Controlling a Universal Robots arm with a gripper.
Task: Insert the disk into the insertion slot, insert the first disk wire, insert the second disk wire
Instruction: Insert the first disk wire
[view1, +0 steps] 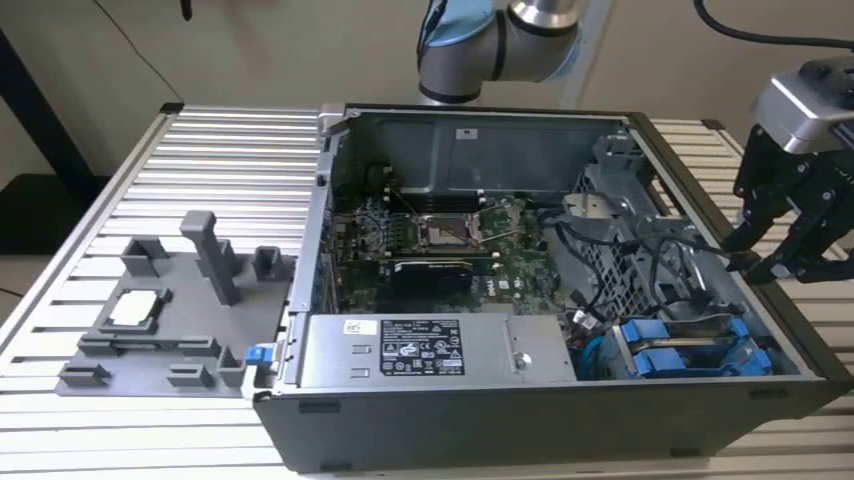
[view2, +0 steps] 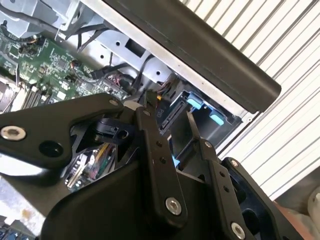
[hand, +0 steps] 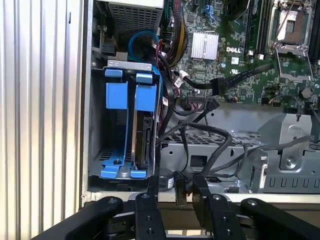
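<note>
Even, soft light is noted across the ribbed table (view1: 227, 150) in the exterior view; the computer case (view1: 534, 420) interior is left shaded. In the second wrist view the table slats are washed pale by glare. The gripper (hand: 175, 184) links are rendered near-black in both wrist views.

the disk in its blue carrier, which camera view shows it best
First wrist view: it looks into the drive cage, where the disk sits edge-on in its blue carrier beside a second carrier. The exterior view gives blue carrier tops; the second wrist view, two blue tabs.
</note>
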